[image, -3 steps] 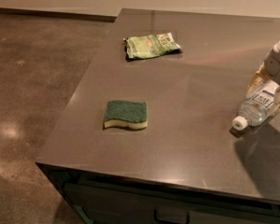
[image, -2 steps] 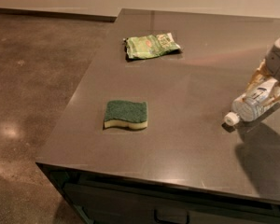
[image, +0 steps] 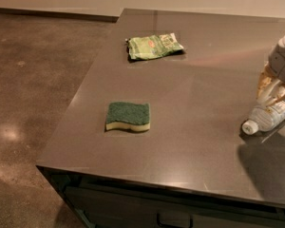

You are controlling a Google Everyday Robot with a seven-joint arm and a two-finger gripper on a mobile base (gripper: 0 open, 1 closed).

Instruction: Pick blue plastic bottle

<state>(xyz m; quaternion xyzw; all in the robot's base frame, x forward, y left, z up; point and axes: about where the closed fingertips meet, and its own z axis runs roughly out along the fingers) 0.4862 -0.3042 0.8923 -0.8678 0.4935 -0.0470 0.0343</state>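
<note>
The blue plastic bottle (image: 268, 117) lies on its side at the right edge of the dark table (image: 199, 141). It is clear, with a white cap pointing left toward the front and a white label. My gripper (image: 274, 91) comes down from the upper right. Its tan fingers (image: 265, 81) are closed at the bottle's back side, not around it. The far end of the bottle and part of the gripper are cut off by the right edge of the view.
A green-and-yellow sponge (image: 128, 116) lies near the table's front left. A green foil snack bag (image: 154, 46) lies farther back. The table's left and front edges drop to a brown floor (image: 33, 80). A drawer handle (image: 173, 221) shows below the front edge.
The bottle's cap end swung a little left and up, then back to the right and down. The gripper stayed over the bottle's body. The sponge and the bag did not move.
</note>
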